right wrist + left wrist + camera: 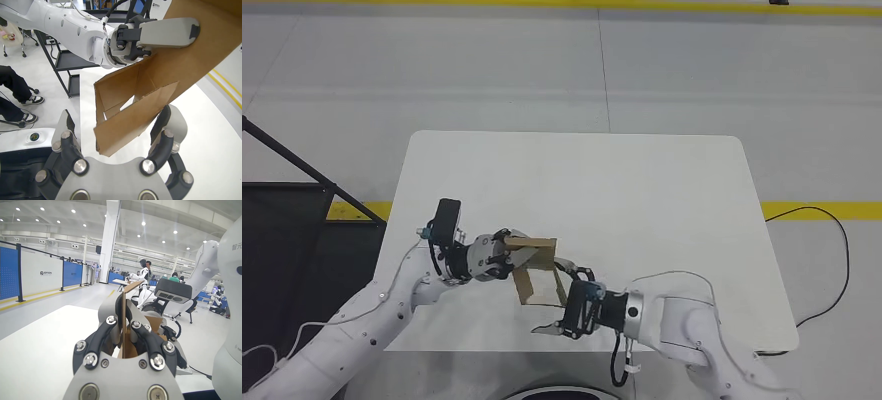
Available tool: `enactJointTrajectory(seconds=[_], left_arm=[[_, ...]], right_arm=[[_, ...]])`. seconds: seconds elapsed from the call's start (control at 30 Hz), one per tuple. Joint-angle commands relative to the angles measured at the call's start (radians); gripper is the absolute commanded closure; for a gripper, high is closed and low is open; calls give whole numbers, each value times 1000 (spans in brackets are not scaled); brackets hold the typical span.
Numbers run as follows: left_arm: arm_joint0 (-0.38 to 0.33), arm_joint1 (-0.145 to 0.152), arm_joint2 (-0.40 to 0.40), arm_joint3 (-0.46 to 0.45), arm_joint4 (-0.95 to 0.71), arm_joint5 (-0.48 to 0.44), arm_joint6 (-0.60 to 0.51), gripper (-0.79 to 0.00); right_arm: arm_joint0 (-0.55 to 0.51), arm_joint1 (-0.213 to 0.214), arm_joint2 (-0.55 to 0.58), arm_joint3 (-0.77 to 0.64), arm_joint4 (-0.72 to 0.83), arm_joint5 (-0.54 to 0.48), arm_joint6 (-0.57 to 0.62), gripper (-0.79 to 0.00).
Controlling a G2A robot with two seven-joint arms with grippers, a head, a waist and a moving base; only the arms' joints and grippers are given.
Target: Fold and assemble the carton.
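A brown cardboard carton (pixel 534 262), partly unfolded with loose flaps, hangs above the near side of the white table (pixel 642 180). My left gripper (pixel 504 250) is shut on one upright panel of it; that panel (pixel 123 313) runs edge-on between the fingers in the left wrist view. In the right wrist view the left gripper (pixel 170 34) clamps the carton's (pixel 132 91) upper panel. My right gripper (pixel 554 305) is just near of the carton and open. Its fingers (pixel 166 117) stand wide on both sides of the lower flap (pixel 121 125); I cannot tell if they touch it.
A black metal frame (pixel 282 230) stands off the table's left edge, seen as a black cart (pixel 66 62) in the right wrist view. The far and right parts of the tabletop (pixel 672 220) are bare. A cable (pixel 832 260) lies on the floor at right.
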Motion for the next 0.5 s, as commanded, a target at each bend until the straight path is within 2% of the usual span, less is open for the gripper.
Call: enactJointTrajectory(seconds=[0.0, 0.17, 0.47], left_arm=[[-2, 3, 6, -8, 3, 0, 0, 0], [-5, 16, 22, -31, -10, 0, 0, 0], [-23, 42, 56, -50, -62, 0, 0, 0]], right_arm=[[4, 0, 6, 9, 11, -9, 4, -785], [2, 11, 59, 29, 58, -77, 3, -785], [-63, 39, 177, 19, 94, -193, -41, -785]])
